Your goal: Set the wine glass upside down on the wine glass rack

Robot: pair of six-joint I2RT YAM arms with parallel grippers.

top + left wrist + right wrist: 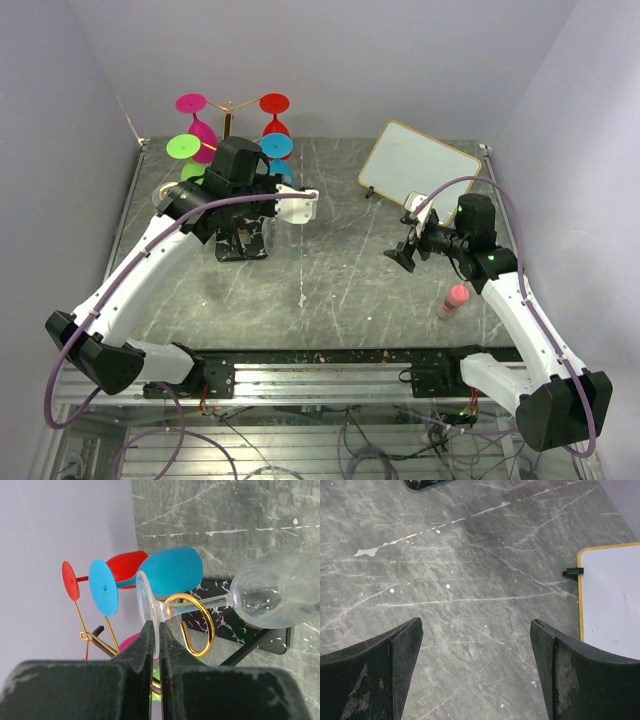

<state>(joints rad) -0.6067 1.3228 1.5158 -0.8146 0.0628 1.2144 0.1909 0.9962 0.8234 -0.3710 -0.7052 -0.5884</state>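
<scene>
Grey marbled stone makes up the table (330, 290). Closest on the right side, a small pink bottle (453, 300) rests on it, near the right arm. Just past the bottle, the right end effector (475, 670) hangs over bare table with its fingers spread wide and nothing between them.

Farther back on the left, the left end effector (156, 630) is pinched tight on the flat foot of the clear wine glass (280, 597). The glass is upside down, foot up and bowl down. Its stem passes through a gold curl of the wine glass rack (210, 626), and its bowl hangs just to the right of the rack's black base.

Behind it, a blue glass (172, 572) and a red glass (127, 565) hang on the same rack, along with a pink glass (192, 103) and a green glass (183, 147). A yellow-framed whiteboard (417, 165) lies at the far right.
</scene>
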